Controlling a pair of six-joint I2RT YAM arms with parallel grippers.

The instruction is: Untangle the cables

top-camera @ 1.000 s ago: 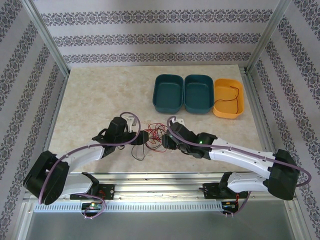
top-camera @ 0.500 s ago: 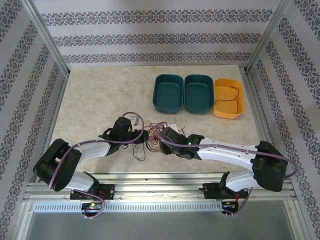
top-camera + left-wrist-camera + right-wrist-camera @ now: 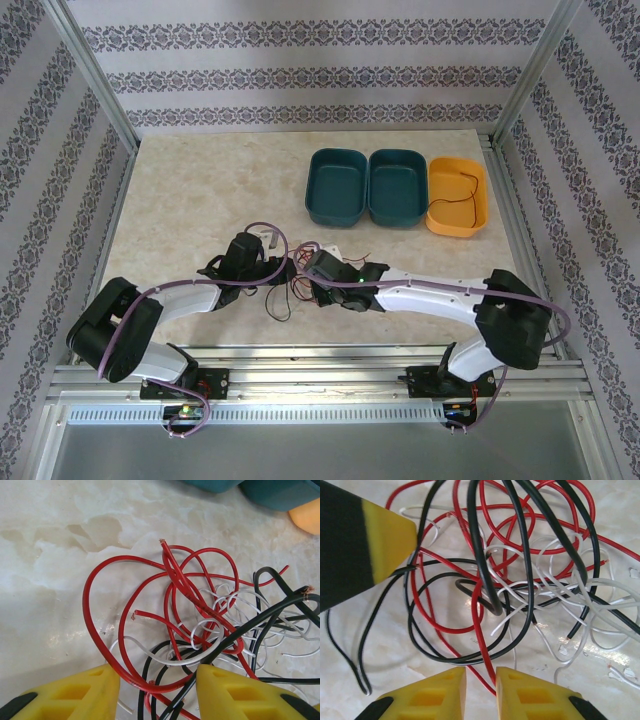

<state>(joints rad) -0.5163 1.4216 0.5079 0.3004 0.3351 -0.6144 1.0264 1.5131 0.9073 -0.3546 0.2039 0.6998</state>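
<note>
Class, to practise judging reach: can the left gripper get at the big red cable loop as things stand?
Likely yes: the left gripper is open, and the red loop already passes between its fingers, nothing covering it.

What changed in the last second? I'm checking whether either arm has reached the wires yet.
The right gripper moved left to the tangle of cables, ending close to the left gripper. The left gripper stayed beside the tangle while its arm shifted. No wire was visibly pulled free. The three bins stayed put.

teal bin [image 3: 336, 187], second teal bin [image 3: 397, 187], orange bin [image 3: 448, 190] in row on marble-look table [image 3: 200, 200].
</note>
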